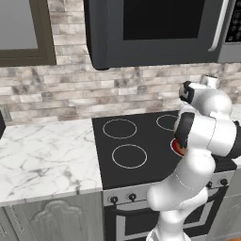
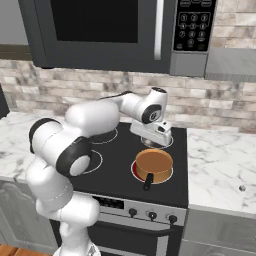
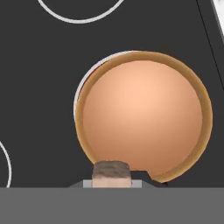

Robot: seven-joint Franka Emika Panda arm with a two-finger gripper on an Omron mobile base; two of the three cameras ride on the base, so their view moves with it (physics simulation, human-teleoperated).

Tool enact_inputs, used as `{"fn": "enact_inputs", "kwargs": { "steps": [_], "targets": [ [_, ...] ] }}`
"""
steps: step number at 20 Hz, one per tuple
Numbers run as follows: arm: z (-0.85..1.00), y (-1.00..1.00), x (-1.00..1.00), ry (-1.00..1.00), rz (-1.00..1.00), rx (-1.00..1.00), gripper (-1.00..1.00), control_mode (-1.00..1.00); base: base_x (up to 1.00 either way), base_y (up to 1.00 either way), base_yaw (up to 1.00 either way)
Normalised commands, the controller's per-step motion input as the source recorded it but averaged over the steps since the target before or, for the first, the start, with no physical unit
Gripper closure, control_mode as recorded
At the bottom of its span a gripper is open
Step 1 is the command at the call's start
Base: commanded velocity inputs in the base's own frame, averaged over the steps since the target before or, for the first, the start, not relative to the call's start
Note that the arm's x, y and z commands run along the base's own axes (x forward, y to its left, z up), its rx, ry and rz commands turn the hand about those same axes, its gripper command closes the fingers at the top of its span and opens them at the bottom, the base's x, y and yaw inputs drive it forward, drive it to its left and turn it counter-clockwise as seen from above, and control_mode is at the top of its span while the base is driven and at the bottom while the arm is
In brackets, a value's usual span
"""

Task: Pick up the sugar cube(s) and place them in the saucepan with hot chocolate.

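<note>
Your setting: a black stovetop (image 2: 120, 170) set in a marble counter (image 1: 42, 155), brick wall behind, microwave (image 2: 100, 30) overhead. Item one, the saucepan with hot chocolate (image 2: 154, 164), sits on the burner at the stovetop's front right corner, handle toward the front edge. Item two, the gripper (image 2: 150, 141), hangs above the pan's front part, jaws nearly closed on a small brownish sugar cube (image 3: 111, 173).

The saucepan (image 2: 154, 164) sits on the stove's (image 2: 117, 170) front right burner, under the microwave (image 2: 110, 30), marble counters (image 2: 220, 170) on both sides.
</note>
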Motion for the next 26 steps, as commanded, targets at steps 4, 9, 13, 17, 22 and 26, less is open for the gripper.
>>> {"fn": "enact_inputs", "kwargs": {
  "steps": [4,9,13,17,22,26],
  "targets": [
    [-0.13,-0.27,0.0,0.14,0.0,-0.01,1.0,-1.0,0.0,0.0,0.0],
    [-0.24,-0.35,0.06,0.12,0.0,0.0,1.0,-1.0,0.0,0.0,0.0],
    [-0.1,-0.02,0.07,0.04,0.0,0.0,1.0,-1.0,0.0,0.0,0.0],
    [-0.07,0.0,0.02,0.01,0.0,0.0,1.0,-1.0,0.0,0.0,0.0],
    [-0.07,0.0,0.03,0.01,0.0,0.0,1.0,-1.0,0.0,0.0,0.0],
    [-0.03,0.0,0.01,0.0,0.0,0.0,1.0,-1.0,0.0,0.0,0.0]
  ]
}}
